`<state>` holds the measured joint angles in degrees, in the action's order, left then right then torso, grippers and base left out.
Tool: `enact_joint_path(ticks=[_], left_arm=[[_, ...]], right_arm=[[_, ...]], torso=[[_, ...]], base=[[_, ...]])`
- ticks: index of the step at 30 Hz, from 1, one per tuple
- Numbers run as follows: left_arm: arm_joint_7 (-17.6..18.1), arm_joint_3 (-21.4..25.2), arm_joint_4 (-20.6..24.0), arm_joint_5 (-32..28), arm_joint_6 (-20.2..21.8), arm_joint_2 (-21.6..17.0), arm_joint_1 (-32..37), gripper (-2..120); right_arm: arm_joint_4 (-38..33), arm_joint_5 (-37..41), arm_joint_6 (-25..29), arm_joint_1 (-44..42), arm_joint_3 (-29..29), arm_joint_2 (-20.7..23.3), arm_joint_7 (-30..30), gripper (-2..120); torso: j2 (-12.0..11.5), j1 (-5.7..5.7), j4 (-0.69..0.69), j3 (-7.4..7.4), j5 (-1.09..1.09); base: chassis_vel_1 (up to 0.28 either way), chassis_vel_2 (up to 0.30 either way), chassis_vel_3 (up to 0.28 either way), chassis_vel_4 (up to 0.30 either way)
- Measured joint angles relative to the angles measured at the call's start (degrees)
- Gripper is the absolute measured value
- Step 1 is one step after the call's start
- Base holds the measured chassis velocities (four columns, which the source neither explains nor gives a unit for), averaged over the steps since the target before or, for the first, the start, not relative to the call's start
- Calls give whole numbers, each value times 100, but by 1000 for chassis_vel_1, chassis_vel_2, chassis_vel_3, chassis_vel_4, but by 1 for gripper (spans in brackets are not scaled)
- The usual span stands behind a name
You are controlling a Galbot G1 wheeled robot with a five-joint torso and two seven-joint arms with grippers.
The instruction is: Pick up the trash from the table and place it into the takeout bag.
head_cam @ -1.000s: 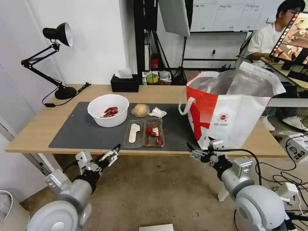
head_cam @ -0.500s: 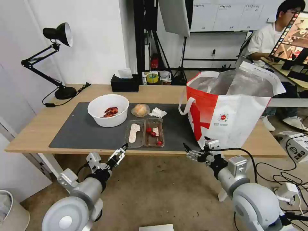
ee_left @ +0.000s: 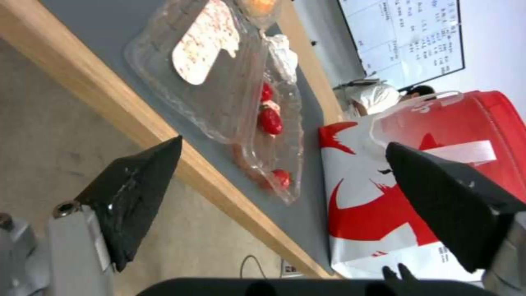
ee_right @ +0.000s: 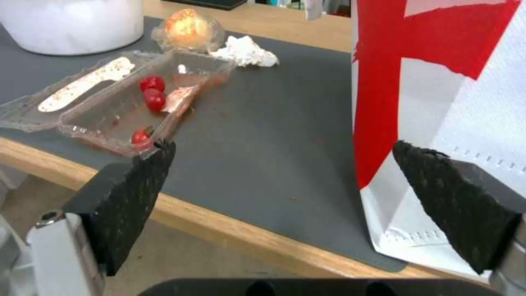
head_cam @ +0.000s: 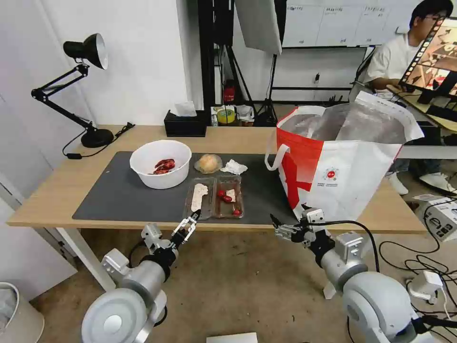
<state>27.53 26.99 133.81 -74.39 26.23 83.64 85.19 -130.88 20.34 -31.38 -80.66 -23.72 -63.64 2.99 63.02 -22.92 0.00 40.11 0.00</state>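
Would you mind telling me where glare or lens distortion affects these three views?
Head view: wide-angle bending bows the table edge, and the takeout bag foil lining shines. Left wrist view: the clear plastic tray glints and the far whiteboard washes out. Right wrist view: the clear-wrapped lump is overexposed, and the open right pincer looms large.
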Motion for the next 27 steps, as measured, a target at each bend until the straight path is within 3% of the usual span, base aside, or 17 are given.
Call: enact_joint_path(ticks=[27], left_arm=[[226,-478,-627,-42,8,344,-702,100]], right_arm=[[126,-51,-1,96,31,-67,5,100]], torso=[[0,0,-1,0,0]], base=[[0,0,0,0]])
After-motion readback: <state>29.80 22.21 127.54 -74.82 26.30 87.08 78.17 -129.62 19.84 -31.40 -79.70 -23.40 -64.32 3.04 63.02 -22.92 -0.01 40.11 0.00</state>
